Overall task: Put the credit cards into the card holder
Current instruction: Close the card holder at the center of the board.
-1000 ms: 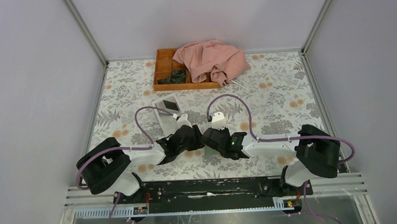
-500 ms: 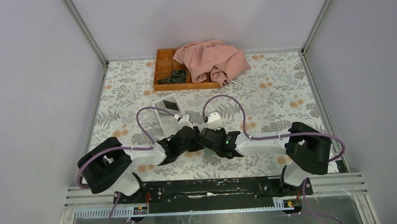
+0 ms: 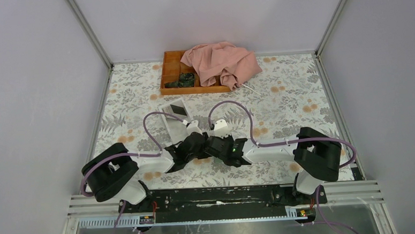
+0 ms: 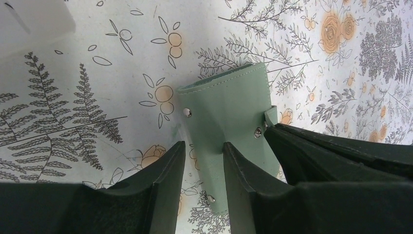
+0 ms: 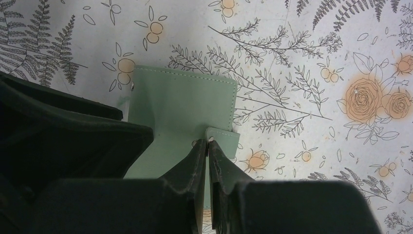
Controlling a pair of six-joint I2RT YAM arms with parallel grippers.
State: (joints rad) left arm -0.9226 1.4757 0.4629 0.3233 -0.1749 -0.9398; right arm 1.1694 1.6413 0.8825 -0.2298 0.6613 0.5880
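Note:
The card holder [image 4: 229, 112] is a dull grey-green snap case lying on the floral tablecloth; it also shows in the right wrist view [image 5: 185, 107]. In the top view both grippers hide it. My left gripper [image 4: 202, 148] is open and straddles the case's near edge, one finger on the case and the other on the cloth. My right gripper [image 5: 208, 146] is shut on the case's small strap tab [image 5: 225, 138]. In the top view the left gripper [image 3: 201, 144] and right gripper [image 3: 212, 145] nearly touch. No credit cards are in view.
A white open-topped box [image 3: 174, 110] lies just beyond the left gripper. An orange wooden tray [image 3: 170, 76] with a pink cloth [image 3: 221, 62] over it stands at the back. Enclosure walls stand on three sides.
My right arm has moved slightly left beside the left gripper. The green case, partly visible below the right gripper a second ago, is now covered in the top view.

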